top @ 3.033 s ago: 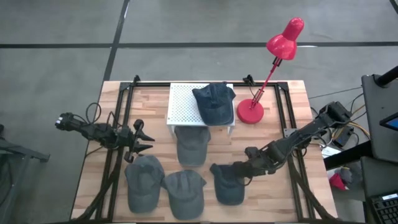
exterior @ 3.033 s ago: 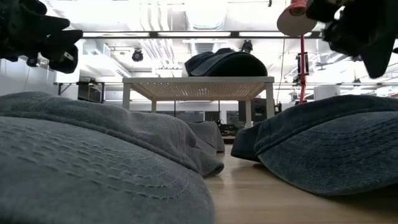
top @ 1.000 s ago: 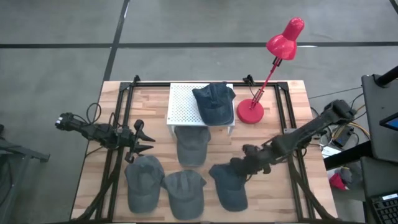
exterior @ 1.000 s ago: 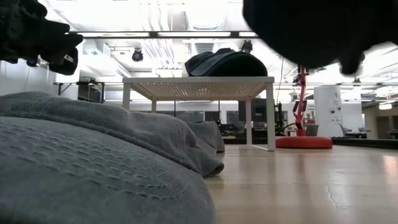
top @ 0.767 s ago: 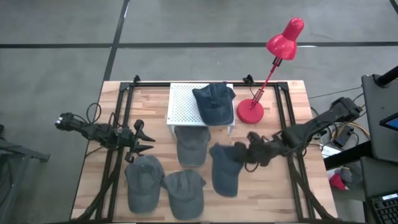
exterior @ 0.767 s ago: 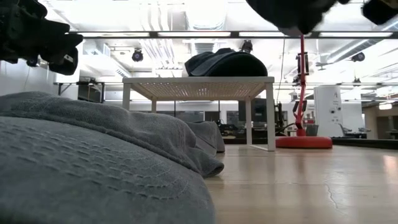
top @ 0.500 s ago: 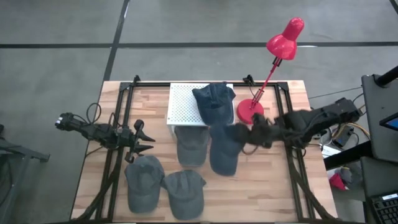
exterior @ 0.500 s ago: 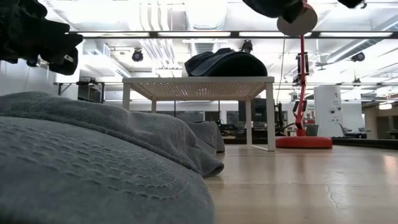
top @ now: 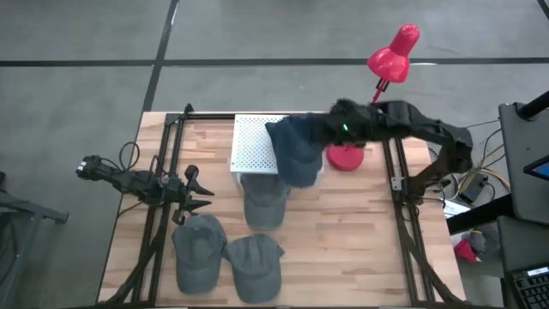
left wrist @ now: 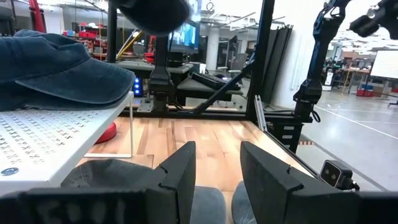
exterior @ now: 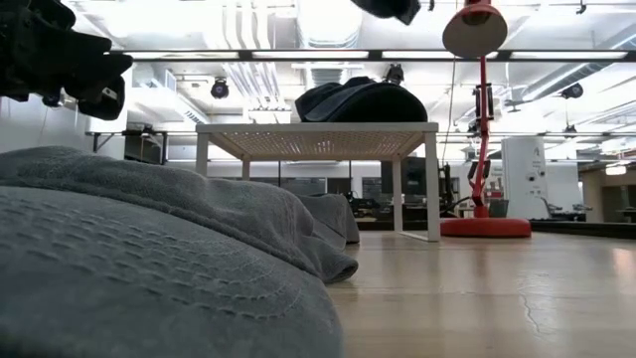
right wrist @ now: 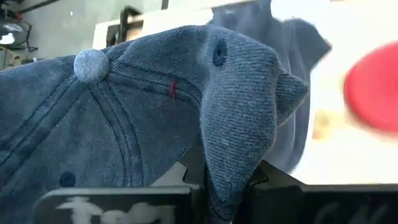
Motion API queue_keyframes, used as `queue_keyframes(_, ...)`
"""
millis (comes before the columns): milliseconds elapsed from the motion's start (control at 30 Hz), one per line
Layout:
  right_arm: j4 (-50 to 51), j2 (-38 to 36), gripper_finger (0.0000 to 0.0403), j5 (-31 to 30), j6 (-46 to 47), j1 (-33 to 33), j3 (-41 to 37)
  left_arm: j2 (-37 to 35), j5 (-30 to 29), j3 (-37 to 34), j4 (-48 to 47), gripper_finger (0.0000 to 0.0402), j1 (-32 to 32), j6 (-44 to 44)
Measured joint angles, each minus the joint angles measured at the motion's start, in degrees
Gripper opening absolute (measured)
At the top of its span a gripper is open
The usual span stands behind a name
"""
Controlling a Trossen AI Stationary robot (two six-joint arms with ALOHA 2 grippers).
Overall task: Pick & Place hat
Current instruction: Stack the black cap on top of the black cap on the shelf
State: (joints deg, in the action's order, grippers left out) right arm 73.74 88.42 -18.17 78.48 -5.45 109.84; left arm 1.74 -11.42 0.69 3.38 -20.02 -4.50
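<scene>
So the right arm has swung a long way since a moment ago: it was down near the front of the desk (top: 343, 249) with the hat, and now it's reached across to the back, up over the little white shelf (top: 253, 144). The right end effector (top: 330, 130) is clamped shut on a fold of the blue hat (top: 300, 159), which hangs in the air partly over the shelf's right edge and the hat already on the shelf (exterior: 360, 101). From the right wrist camera you can see the denim pinched between the dark fingers (right wrist: 186, 168), with the button on top of the crown off to one side. The red lamp (top: 393, 51) stands just beside all this, its base partly hidden under the arm. The left arm hasn't budged, parked over the left side of the desk, and the left end effector (top: 196, 196) has its fingers apart with nothing between them. Three more grey hats sit on the wood: one in front of the shelf (top: 264, 202), and two near the front edge (top: 199, 251) side by side.
</scene>
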Motion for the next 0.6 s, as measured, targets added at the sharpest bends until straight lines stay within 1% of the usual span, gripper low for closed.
queue_keyframes(167,3.2,5.7,0.0028,0.5,-7.7,-6.9,8.4,0.0,-0.2,0.0,0.0,0.0129,0.0,0.0)
queue_keyframes(333,8.7,10.2,0.0028,4.5,-11.4,-12.7,14.0,0.0,-0.6,0.0,0.0,0.0129,0.0,0.0)
queue_keyframes(500,10.0,13.6,0.0028,8.9,-12.6,-16.0,15.8,0.0,-0.7,0.0,0.0,0.0129,0.0,0.0)
queue_keyframes(600,9.9,15.1,0.0028,10.9,-12.7,-17.2,15.9,0.0,-2.0,0.0,0.0,0.0129,0.0,0.0)
